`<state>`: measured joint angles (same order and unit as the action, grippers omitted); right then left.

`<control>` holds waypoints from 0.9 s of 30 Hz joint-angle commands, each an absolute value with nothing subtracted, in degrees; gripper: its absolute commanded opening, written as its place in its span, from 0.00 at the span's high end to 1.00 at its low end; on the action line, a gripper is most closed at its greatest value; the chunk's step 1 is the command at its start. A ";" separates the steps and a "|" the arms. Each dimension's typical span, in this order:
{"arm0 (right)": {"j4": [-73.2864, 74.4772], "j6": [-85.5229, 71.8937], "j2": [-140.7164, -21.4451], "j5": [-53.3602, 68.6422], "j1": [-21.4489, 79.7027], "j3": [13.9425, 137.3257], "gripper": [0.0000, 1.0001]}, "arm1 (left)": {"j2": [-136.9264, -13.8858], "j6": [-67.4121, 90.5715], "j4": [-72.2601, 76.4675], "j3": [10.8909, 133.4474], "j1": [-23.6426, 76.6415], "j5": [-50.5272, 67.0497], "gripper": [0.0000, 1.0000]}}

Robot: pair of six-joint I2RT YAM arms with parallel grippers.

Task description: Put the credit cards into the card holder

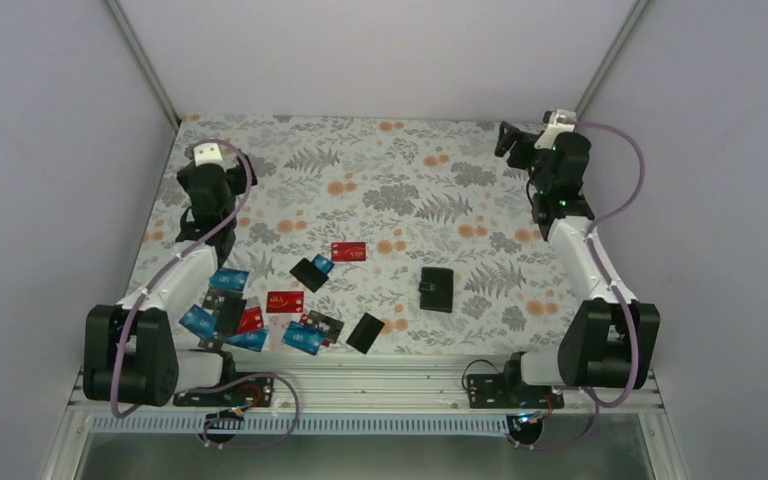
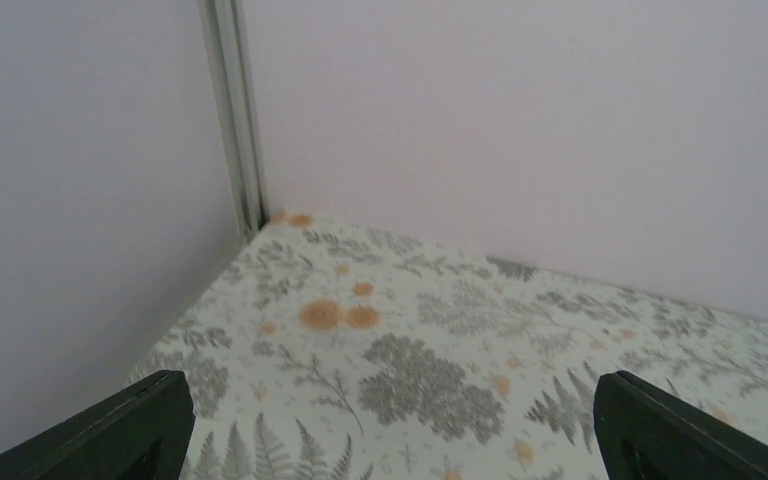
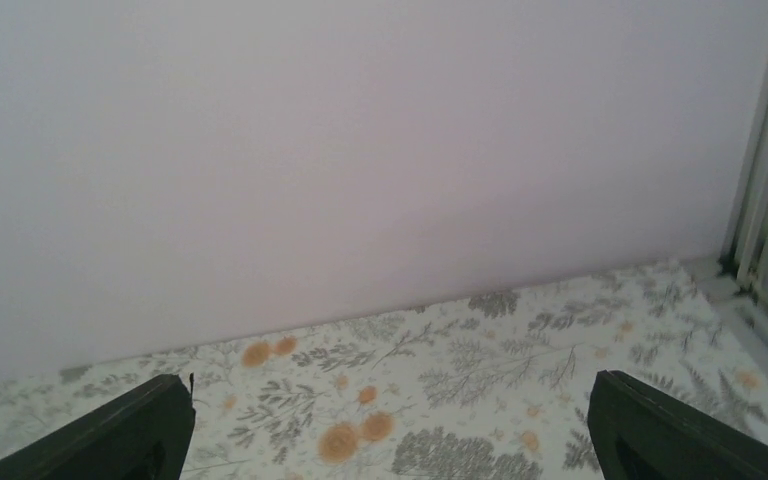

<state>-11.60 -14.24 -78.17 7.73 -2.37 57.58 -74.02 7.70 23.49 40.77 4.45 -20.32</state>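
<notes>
The card holder (image 1: 436,289), a black folded wallet, lies right of the middle of the floral mat. The credit cards lie scattered at the front left: a red one (image 1: 348,251), a red one (image 1: 284,301), blue ones (image 1: 228,279) (image 1: 302,337), black ones (image 1: 308,274) (image 1: 365,333), and several more. My left gripper (image 1: 198,152) is at the back left, far from the cards, open and empty. In the left wrist view (image 2: 390,435) it faces the wall corner. My right gripper (image 1: 508,138) is at the back right, open and empty. In the right wrist view (image 3: 390,435) it faces the back wall.
Pale walls close the mat at the back and both sides, with metal corner posts (image 2: 232,110) (image 3: 760,150). The arm bases and a metal rail (image 1: 360,375) run along the near edge.
</notes>
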 commanded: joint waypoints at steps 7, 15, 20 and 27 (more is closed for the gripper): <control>23.56 -25.45 -83.21 18.97 -2.46 65.11 0.00 | -72.11 20.70 -10.47 50.79 4.31 -1.10 0.00; 30.27 -27.89 -79.96 24.03 3.55 54.54 0.01 | -71.23 20.85 -16.90 49.34 7.14 12.42 0.01; 33.23 -30.08 -77.93 22.52 9.12 49.08 0.08 | -69.67 21.36 -18.73 47.83 12.22 12.60 0.03; 36.13 -32.37 -74.40 20.68 14.51 41.88 0.25 | -69.09 22.43 -18.10 46.51 17.68 13.70 0.06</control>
<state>32.64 -30.39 -76.58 21.71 12.01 44.49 -70.32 21.30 -17.78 47.22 15.66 12.03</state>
